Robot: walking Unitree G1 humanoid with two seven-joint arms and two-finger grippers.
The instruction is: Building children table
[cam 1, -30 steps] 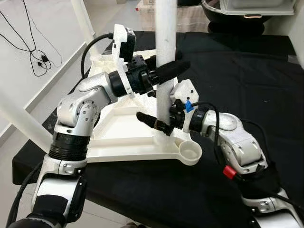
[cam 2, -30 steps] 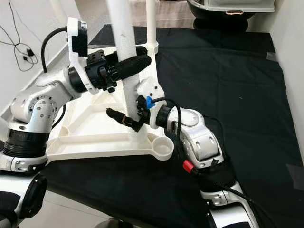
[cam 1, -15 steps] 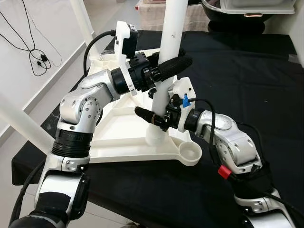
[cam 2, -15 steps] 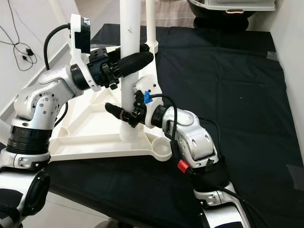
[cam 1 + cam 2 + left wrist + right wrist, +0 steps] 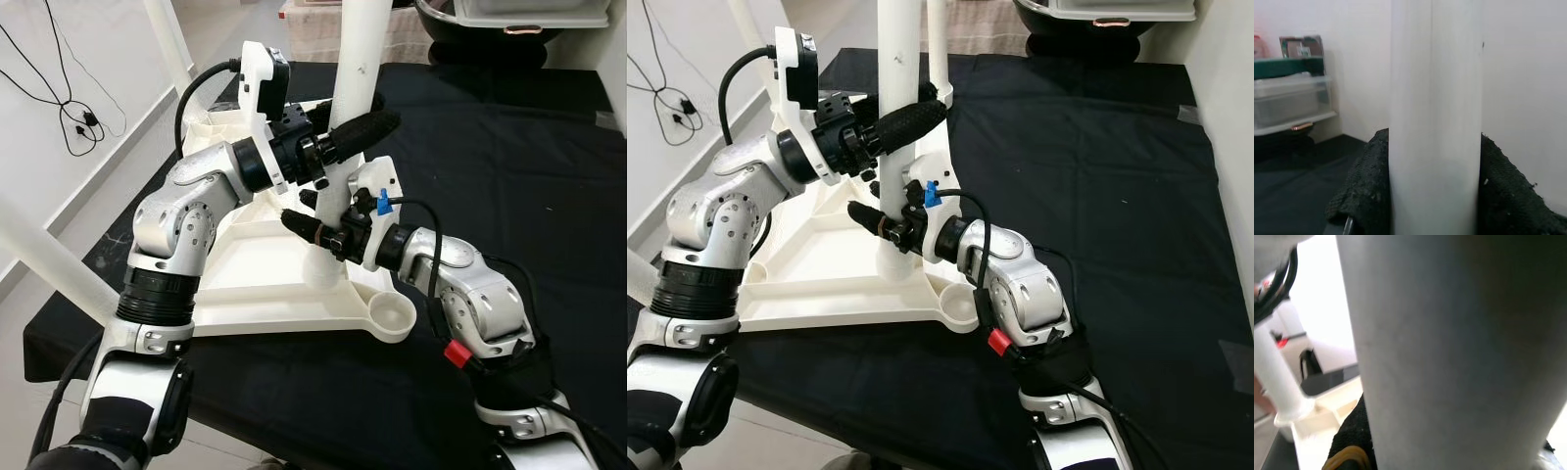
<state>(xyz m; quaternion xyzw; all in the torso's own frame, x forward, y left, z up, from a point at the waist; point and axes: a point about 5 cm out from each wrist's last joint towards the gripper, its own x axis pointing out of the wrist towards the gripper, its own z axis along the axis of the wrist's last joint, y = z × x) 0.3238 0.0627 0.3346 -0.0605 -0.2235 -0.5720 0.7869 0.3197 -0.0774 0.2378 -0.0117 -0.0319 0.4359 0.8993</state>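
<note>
White plastic table top (image 5: 257, 257) lies upside down on black cloth (image 5: 509, 166), w/ a white leg (image 5: 351, 93) standing upright in it.

Left eye view: left gripper (image 5: 345, 129) clamps the leg high up, fingers on both sides. Right gripper (image 5: 312, 226) pinches the same leg low, just above its foot. Leg foot sits near the front of the top, just beside the empty corner socket (image 5: 394, 314), not in it. Another leg (image 5: 165, 39) stands at the far corner; a third white tube (image 5: 44, 247) slants at the left edge.

Right eye view: same; leg (image 5: 899, 108) vertical, foot on the tray floor beside the socket (image 5: 960, 305). Black cloth edge runs close below the top's front rim; cloth well open to the right.

Left wrist view: leg (image 5: 1435, 117) wedged between dark fingers (image 5: 1364, 191), shut on it.

Right wrist view: leg (image 5: 1449, 352) very close, black finger (image 5: 1352, 431) touching it.

Step, prob.: seating a leg into its corner socket, mid-task. Next move likely needs both arms to shift the leg toward the socket, keep it plumb, then press down. Risk: top sliding toward the cloth edge.
</note>
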